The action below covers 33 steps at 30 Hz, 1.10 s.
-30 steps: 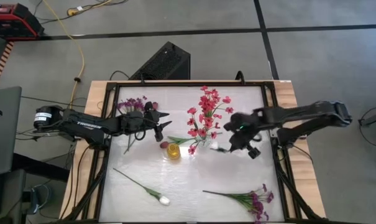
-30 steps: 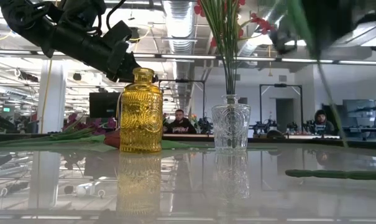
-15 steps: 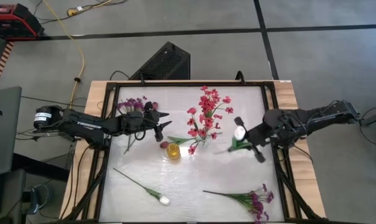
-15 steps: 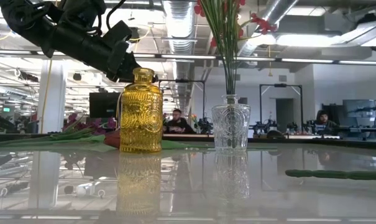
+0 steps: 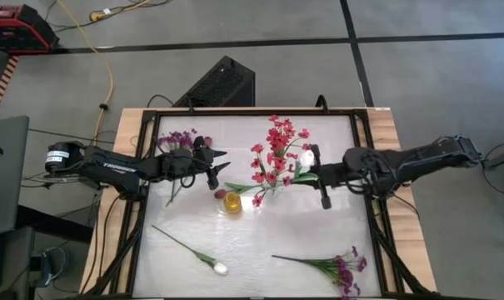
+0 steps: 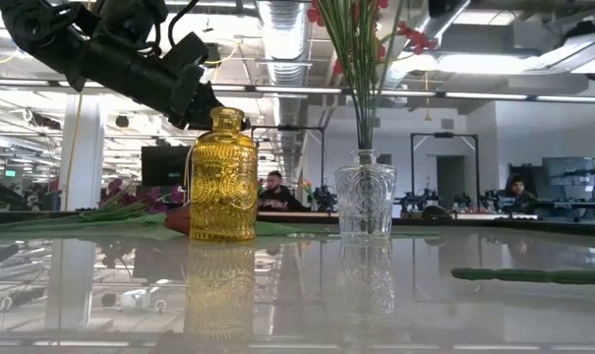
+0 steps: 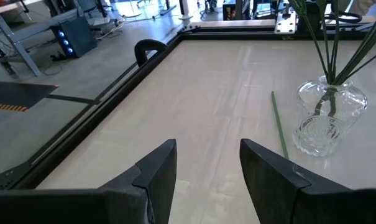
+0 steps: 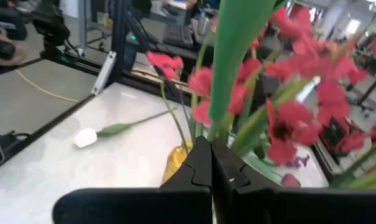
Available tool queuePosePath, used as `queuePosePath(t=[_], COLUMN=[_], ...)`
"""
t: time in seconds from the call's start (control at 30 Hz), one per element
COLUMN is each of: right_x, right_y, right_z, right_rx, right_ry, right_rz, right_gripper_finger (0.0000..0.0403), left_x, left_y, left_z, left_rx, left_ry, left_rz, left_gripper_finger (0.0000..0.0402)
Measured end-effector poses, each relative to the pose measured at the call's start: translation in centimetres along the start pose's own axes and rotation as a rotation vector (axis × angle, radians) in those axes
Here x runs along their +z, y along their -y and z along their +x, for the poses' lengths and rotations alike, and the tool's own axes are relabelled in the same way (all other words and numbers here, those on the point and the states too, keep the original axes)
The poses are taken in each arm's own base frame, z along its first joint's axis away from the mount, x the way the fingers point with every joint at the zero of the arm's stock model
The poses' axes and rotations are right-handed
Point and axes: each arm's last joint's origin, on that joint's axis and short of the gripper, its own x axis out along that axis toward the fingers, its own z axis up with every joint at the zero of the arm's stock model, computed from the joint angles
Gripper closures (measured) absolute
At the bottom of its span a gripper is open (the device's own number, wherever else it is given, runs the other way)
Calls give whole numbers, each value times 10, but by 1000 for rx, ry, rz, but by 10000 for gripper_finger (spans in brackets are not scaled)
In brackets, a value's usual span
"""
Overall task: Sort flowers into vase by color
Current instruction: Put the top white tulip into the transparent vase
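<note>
A clear glass vase (image 6: 366, 200) holds red-pink flowers (image 5: 274, 154) at the table's middle. A yellow glass vase (image 6: 221, 177) stands just to its left. My right gripper (image 5: 310, 175) hangs right of the clear vase, shut on a flower with a green stem and leaf (image 5: 300, 177). A whitish bud (image 5: 308, 155) shows beside it. My left gripper (image 5: 221, 167) waits open above the table, left of the yellow vase (image 5: 232, 202). A white-bud flower (image 5: 200, 256) and a purple spray (image 5: 339, 268) lie flat near the front edge. More purple blossoms (image 5: 178, 139) lie at the far left. My right gripper pinches the flower's green stem (image 8: 214, 127) between its two fingers. The fingers come nearly level from the table's right side. The flower is lifted clear of the table, and its broad green leaf (image 8: 234, 56) runs on past the fingertips among the red blossoms (image 8: 287, 124).
Black frame rails (image 5: 364, 158) edge the table on all sides. Bare tabletop (image 5: 260, 237) lies between the vases and the front flowers. In the low view, people sit in the room beyond the table (image 6: 277, 192).
My right gripper has risen and tipped from pointing down to nearly level. It drew back toward the right edge, then swung in toward the clear vase. It stayed shut, and the flower came up off the table with it.
</note>
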Motion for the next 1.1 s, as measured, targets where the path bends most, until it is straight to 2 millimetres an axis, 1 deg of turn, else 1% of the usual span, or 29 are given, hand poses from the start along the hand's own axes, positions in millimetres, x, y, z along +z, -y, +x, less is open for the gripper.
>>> queuePosePath(t=[0.53,0.9,1.0,1.1], right_x=[-20,-44,-48,-49], right_y=[8,4,3,3], right_z=[24,49,53,53], right_rx=[-32,-14,-9,-7], right_ry=[-109,-239,-257,-265], right_rz=[41,69,68,70], right_gripper_finger=[386,386,378,358], left_x=[0,0,0,0], left_y=[0,0,0,0], left_z=[0,0,0,0], left_rx=[0,2,1,1], left_ry=[0,-1,0,0], left_rz=[1,1,2,2], left_gripper_finger=[235,235,235,235])
